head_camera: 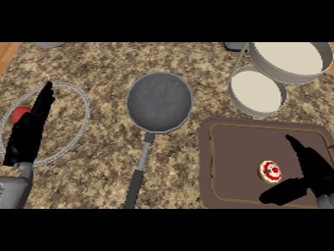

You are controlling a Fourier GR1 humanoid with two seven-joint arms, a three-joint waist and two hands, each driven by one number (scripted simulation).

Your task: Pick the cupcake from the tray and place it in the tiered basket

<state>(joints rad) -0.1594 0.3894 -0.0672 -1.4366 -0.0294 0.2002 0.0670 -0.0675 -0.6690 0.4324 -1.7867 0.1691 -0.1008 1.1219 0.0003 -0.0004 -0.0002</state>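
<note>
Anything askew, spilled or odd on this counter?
Nothing stands out. The cupcake sits upright on the brown tray, the frying pan lies flat, and the tiered basket stands upright. No spills show.

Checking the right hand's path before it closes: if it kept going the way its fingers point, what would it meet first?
The right hand points up-left over the brown tray; the cupcake lies beside that line. Probably the tray's far rim, then the lower white basket bowl, though height is unclear.

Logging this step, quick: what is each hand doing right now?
Left hand: open, fingers straight, holding nothing.
Right hand: open beside the cupcake, not holding it.
</note>
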